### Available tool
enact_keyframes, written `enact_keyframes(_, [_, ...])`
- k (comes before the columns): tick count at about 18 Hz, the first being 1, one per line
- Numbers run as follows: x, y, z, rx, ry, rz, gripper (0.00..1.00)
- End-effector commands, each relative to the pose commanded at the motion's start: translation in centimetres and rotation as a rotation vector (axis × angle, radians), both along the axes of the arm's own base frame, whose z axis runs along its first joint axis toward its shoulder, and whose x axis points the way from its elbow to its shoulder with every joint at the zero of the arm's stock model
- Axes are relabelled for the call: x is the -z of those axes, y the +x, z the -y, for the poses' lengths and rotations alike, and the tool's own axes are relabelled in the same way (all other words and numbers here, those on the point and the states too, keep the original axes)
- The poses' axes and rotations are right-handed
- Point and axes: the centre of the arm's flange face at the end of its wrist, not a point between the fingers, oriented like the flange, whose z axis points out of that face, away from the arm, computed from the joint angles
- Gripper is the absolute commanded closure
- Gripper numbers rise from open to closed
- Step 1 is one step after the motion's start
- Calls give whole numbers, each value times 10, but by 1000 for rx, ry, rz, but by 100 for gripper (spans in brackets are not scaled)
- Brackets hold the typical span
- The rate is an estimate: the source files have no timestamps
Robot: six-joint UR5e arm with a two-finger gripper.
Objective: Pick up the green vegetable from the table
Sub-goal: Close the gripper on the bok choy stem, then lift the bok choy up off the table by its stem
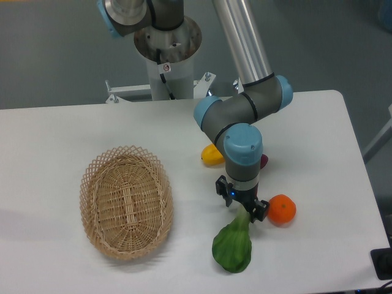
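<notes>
A large white table with rounded corners fills most of the view, seen from above and in front. On its left half lies an oval wicker basket, woven in pale tan, with an open lattice rim.

Right of the basket, near the front edge of the table, lies the green vegetable. Its broad dark green leaf points toward the viewer and its pale stalk points away, up toward the arm.

Directly over the stalk end stands the robot arm, grey with light blue caps, reaching down from a silver tube that comes in from the top of the picture. Its black gripper points down at the table, and its two fingers sit on either side of the pale stalk. The fingers are parted, but from this angle it is not clear whether they are pressing on the stalk or merely straddling it.

Behind the arm, a yellow oblong fruit shows partly at the arm's left side, and a small sliver of a dark reddish piece shows at its right side.

Just right of the gripper, an orange rests on the table, close to the black fingers.
</notes>
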Motion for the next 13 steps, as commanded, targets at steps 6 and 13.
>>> enact_keyframes(6, [-29,-5,1,11,29,-37,66])
enact_keyframes(13, [-107,-10,17,-5,115,-82,66])
